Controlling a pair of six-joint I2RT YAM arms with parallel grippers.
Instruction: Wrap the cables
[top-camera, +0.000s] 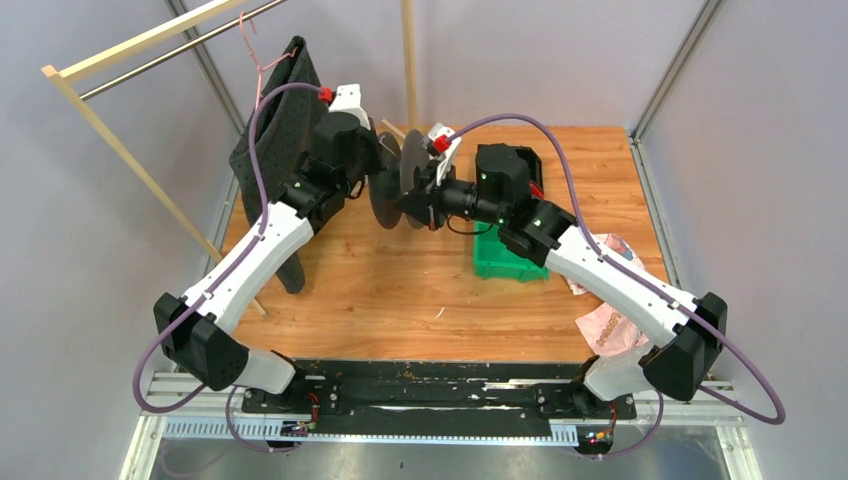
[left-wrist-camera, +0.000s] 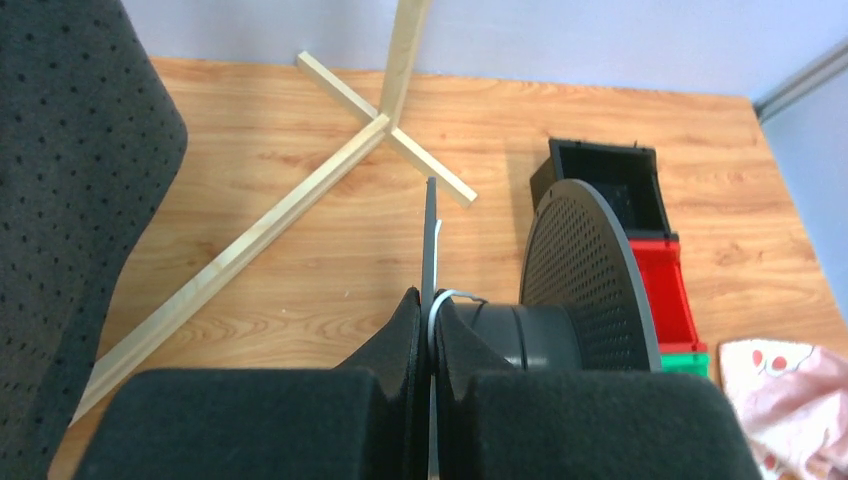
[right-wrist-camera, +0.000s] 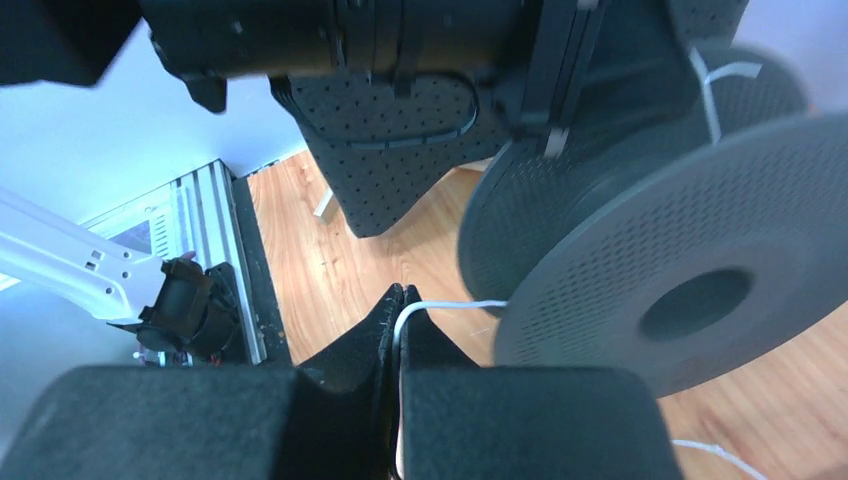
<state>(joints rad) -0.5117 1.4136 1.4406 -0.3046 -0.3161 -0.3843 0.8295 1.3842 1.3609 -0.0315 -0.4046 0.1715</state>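
spool lifted so the cable can wind on

the left end effector (left-wrist-camera: 430, 310) is clamped on one rim of the spool (left-wrist-camera: 590, 280), holding it above the tabletop (top-camera: 400, 290). the right end effector (right-wrist-camera: 397, 305) pinches the thin white cable (right-wrist-camera: 455, 303) just beside the spool, likely to feed it round the hub.

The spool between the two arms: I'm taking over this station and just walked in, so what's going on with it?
Both arms are working on a dark perforated spool held between them over the wooden table. The left pincer is shut on the edge of one flange, gripping the spool. The right pincer is shut on a thin white cable that runs across to the spool. How much is wound I cannot tell.
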